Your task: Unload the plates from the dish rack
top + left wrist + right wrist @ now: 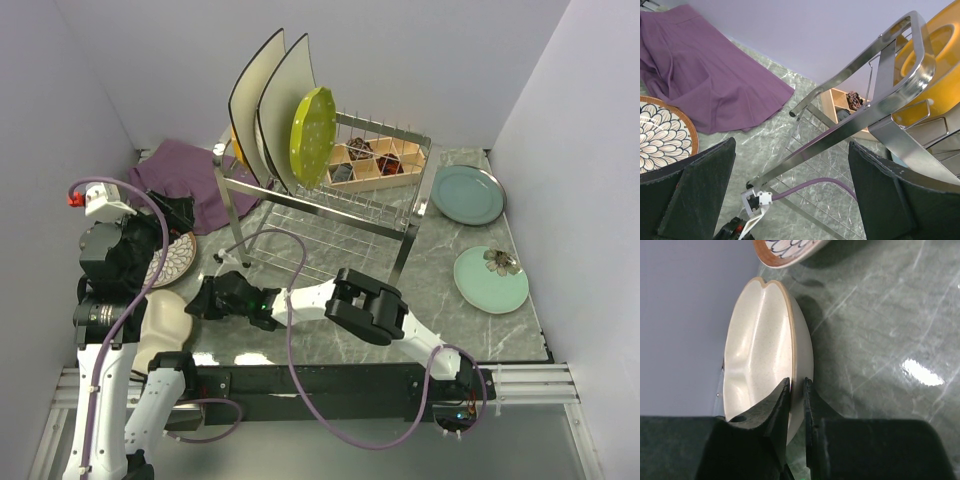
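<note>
Right jaws pinch the rim of the cream plate (760, 350) low at 8 o'clock on the desk (470, 325), seemingly shifting it a little; next, let go and reach for the rack (875, 112) at 12, while left jaws gape empty

Upright plates (283, 110) in dish rack (320, 203); cloth (190, 175) left of rack.
</note>
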Motion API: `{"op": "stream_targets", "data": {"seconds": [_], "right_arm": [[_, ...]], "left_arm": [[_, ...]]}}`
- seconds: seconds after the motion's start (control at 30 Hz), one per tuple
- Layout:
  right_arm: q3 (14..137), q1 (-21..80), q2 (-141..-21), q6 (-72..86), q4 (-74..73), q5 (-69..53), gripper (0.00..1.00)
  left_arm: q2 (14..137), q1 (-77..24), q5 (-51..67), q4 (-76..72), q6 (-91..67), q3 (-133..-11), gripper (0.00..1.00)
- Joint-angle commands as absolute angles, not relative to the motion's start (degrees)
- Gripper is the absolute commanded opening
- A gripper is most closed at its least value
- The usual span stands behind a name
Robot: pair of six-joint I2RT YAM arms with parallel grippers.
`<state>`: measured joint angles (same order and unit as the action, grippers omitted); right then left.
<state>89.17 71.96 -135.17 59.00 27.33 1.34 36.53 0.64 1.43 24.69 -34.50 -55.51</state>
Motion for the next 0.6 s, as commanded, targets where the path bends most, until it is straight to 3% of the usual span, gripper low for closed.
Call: {"op": "stream_targets", "data": {"seconds": [0.0,0.57], "right_arm": [[94.04,72.07,-133.33,56.78,34.28,-1.76,0.0],[99.41,71.1,-135.35,54.67,30.15,-3.78,0.0]], "left_arm": [[36.3,0.53,1.58,22.85,-34.01,-56.95,1.0],[36.12,0.61,2.11,23.11,-34.45,-57.3,1.0]]}}
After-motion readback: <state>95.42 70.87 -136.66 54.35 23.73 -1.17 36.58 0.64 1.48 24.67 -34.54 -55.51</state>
